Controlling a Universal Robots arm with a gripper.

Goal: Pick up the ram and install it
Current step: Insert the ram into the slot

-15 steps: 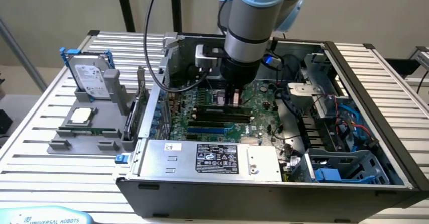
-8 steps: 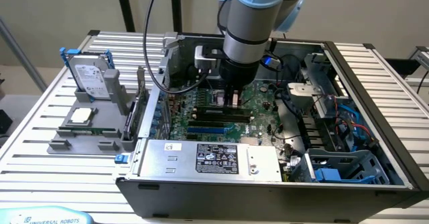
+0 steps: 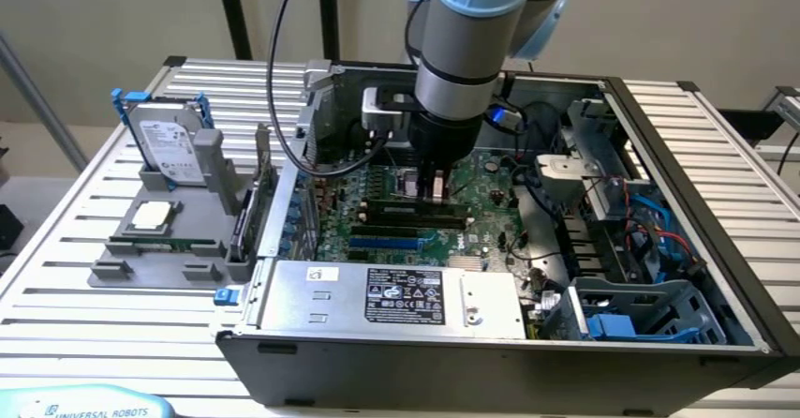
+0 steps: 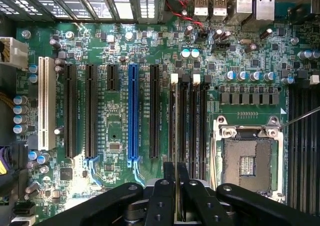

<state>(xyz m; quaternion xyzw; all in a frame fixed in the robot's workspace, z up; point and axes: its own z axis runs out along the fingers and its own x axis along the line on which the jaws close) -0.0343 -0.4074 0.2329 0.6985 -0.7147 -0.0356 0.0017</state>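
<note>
1. The gripper (image 3: 437, 189) hangs inside the open computer case (image 3: 700, 202), low over the motherboard (image 4: 120, 131).
2. Its jaws are nearly together, clamped on the ram (image 4: 176, 186), a thin stick held edge-on between the fingers (image 4: 162, 198).
3. Directly below the jaws lie the black memory slots (image 4: 187, 121); the ram lines up along them.
4. The empty processor socket (image 4: 247, 161) sits just beside the jaws, the blue slot (image 4: 132, 116) on the other side.
5. Well apart from the jaws, outside the case, a grey holder (image 3: 163, 240) carries a hard drive (image 3: 169, 141).

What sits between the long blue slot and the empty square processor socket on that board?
In the wrist view: one black slot, then a group of narrow black slots side by side.
</note>
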